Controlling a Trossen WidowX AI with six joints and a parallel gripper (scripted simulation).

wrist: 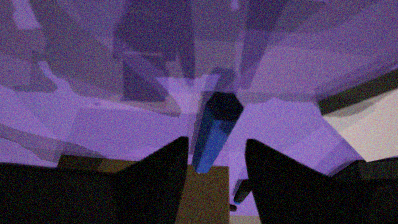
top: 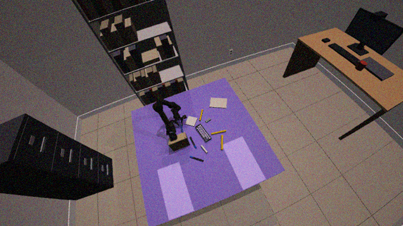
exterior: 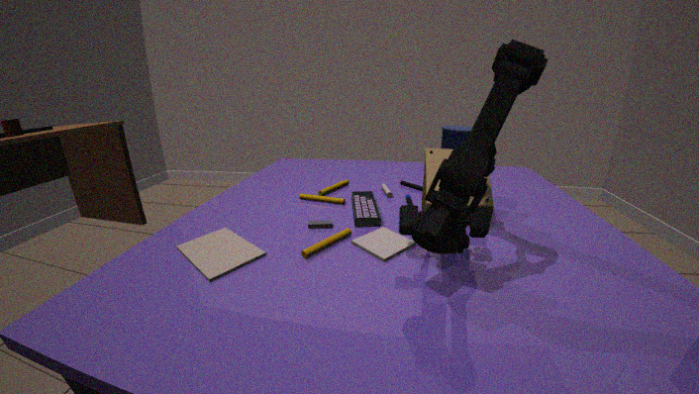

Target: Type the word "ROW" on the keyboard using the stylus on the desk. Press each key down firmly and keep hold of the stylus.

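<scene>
End effector part open, fingers apart, blue faceted stylus with dark end loose between them, visible gap on one side, not clamped; whether it touches the other finger, can't tell. Small black keyboard with pale keys lies on the purple desk, key lettering too small to read. Square off-white pad sits between the end effector and keyboard in top view, tan boxy block close to the arm, yellow rod near the pad.
</scene>
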